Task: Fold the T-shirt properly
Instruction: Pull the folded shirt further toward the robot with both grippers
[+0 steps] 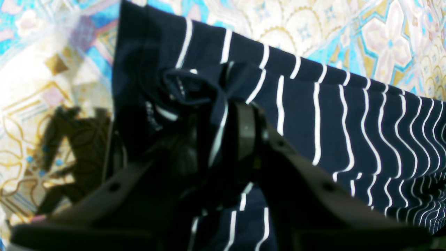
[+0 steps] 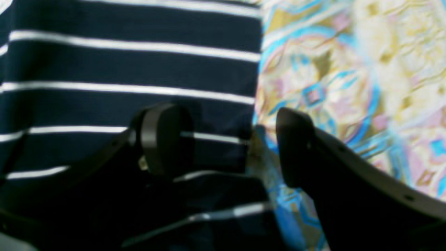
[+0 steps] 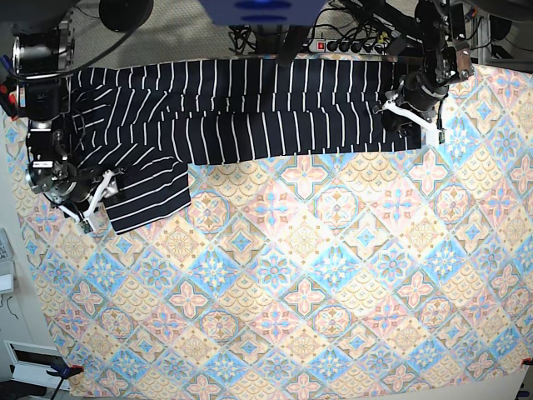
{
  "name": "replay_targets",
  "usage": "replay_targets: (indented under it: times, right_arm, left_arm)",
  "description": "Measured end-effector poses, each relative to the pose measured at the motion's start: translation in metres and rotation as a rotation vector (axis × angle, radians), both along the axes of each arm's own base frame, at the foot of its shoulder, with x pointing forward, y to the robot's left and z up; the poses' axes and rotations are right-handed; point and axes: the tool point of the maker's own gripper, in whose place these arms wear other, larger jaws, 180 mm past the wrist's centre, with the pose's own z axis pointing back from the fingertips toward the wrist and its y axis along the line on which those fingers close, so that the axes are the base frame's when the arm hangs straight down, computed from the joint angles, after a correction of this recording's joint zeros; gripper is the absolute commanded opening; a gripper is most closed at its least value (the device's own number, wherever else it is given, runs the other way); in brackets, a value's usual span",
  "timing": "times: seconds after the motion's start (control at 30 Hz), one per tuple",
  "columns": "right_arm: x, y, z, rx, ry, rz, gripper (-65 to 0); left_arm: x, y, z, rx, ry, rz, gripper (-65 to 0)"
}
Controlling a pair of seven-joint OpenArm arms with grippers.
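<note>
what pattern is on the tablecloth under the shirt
Pastel floral tiles in blue, pink and cream on the tablecloth; clearest in the base view.

Navy white-striped T-shirt (image 3: pixel 241 112), folded lengthwise, lying flat

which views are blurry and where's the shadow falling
Left wrist: the left hand is dark and soft, casting a shadow on the tablecloth. Right wrist: the T-shirt stripes and cloth are smeared. Base: sharp and evenly lit.

A tablecloth (image 3: pixel 333 275) of pastel floral tiles in blue, pink and cream covers the worktop, evenly lit. Beyond its far edge lie grey carpet (image 3: pixel 179 33), tangled cables and a power strip (image 3: pixel 346 43).
</note>
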Motion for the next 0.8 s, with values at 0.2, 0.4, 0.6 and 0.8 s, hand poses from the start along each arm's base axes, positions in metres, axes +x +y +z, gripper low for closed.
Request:
replay_targets:
  times: [0.2,0.4,0.6,0.8]
  right_arm:
    - [0.005,0.023,-0.004,0.046,-0.015,0.005,-33.8]
    - [0.005,0.024,-0.008,0.074,-0.020,-0.021,-57.9]
    - [-0.012,0.029,-0.004,0.111,0.035,0.030,-64.3]
    - [-0.057,-0.013,0.040,0.002,0.002,-0.030,-64.3]
  left_arm:
    - [0.000,0.000,0.000,0.000,0.000,0.000,-50.5]
    - [0.000,0.000,0.000,0.000,-0.001,0.001,-50.5]
    - [0.000,0.000,0.000,-0.001,-0.001,0.000,-50.5]
    - [0.000,0.000,0.000,-0.002,-0.001,0.003,-50.5]
